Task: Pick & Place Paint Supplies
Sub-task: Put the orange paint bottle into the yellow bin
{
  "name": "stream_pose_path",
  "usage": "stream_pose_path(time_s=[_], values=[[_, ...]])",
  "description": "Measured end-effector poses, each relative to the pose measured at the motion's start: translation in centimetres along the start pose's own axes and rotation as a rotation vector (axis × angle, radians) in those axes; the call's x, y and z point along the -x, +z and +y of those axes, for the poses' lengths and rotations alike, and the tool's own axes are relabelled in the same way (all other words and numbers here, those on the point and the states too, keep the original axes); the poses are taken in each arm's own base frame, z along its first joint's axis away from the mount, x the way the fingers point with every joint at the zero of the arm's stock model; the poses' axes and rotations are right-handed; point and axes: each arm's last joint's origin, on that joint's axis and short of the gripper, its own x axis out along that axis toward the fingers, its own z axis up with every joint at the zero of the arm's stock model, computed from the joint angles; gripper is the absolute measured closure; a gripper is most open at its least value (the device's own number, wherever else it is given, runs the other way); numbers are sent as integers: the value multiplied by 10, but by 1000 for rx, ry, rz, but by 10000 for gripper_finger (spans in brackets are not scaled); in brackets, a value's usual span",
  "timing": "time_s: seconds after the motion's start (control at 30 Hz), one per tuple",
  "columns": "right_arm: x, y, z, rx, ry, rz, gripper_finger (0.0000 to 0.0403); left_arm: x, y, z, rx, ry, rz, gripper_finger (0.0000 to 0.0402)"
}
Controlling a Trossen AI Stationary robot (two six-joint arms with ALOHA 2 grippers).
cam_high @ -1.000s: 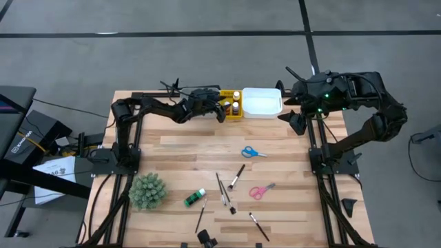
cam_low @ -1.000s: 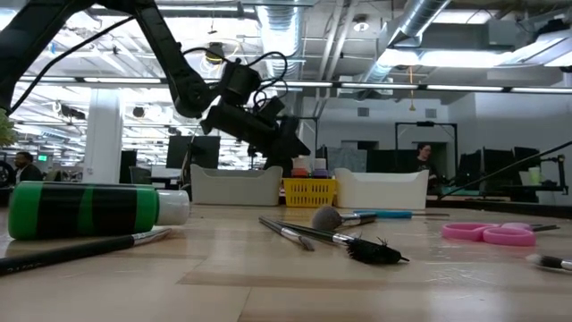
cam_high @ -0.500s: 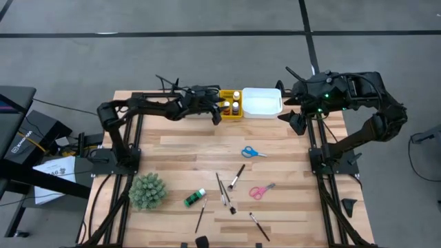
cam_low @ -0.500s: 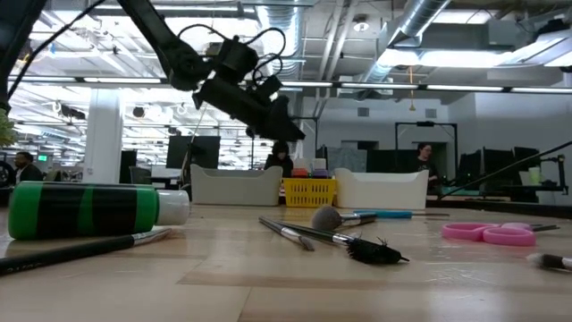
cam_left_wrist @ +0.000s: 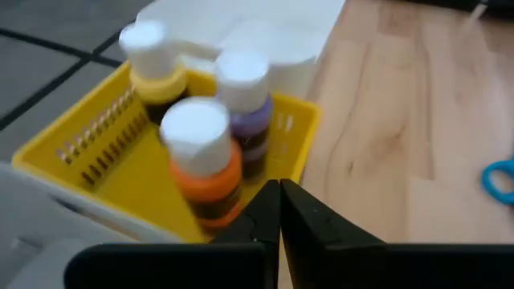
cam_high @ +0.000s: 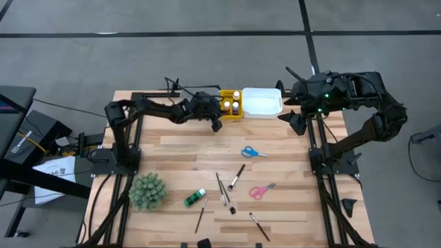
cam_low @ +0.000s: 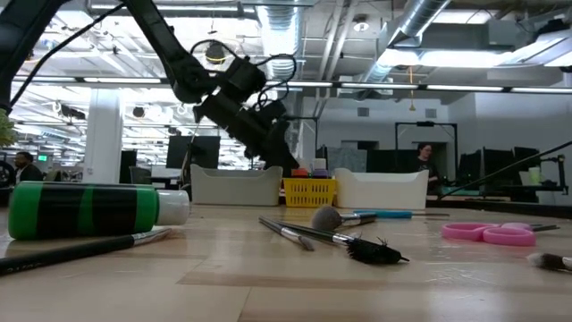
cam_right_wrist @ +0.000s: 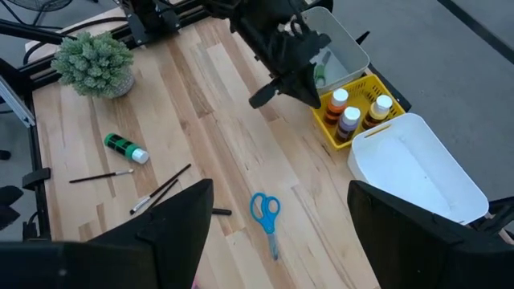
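Fingers of the left gripper (cam_high: 216, 125) pressed together, empty, above the worktop (cam_high: 179, 151) just in front of the yellow tray (cam_high: 227, 114) at the far edge. Fingers of the right gripper (cam_high: 295, 120) spread wide, holding nothing, beside the white tray (cam_high: 262, 102) at the far right corner. Nearer the front: blue scissors (cam_high: 254, 152), pink scissors (cam_high: 261, 191), a green paint bottle (cam_high: 194, 198) lying flat, several brushes (cam_high: 236, 177) scattered around it, a spiky plant ball (cam_high: 148, 191) front left.

From worktop height: left gripper (cam_low: 293, 167) angled down, tips closed, hanging above the surface close to the yellow tray (cam_low: 309, 191). Green paint bottle (cam_low: 89, 211) on its side at near left, brushes (cam_low: 335, 236) across the middle, pink scissors (cam_low: 490, 233) to the right.

From the left wrist: closed fingers (cam_left_wrist: 277, 213) meeting in a point just outside the yellow tray (cam_left_wrist: 72, 144). Inside it, upright: an orange bottle (cam_left_wrist: 205, 167), a purple bottle (cam_left_wrist: 246, 108), a yellow bottle (cam_left_wrist: 155, 68), all white-capped.

From the right wrist: own fingers (cam_right_wrist: 409, 225) wide apart at the edges of view. Beyond, left gripper (cam_right_wrist: 261, 99) next to the yellow tray (cam_right_wrist: 333, 138), white tray (cam_right_wrist: 418, 172), blue scissors (cam_right_wrist: 265, 211), green bottle (cam_right_wrist: 124, 148), plant ball (cam_right_wrist: 92, 63).
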Motion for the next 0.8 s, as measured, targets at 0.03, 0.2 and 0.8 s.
stream_pose_path(time_s=[0.03,0.2,0.8], values=[[0,0,0,0,0,0,120,-2,-1,0,0,3,-5,400],[0,0,0,0,0,0,120,-5,-3,0,-2,13,-21,401],[0,0,0,20,-1,4,120,-12,-8,1,23,35,-28,401]])
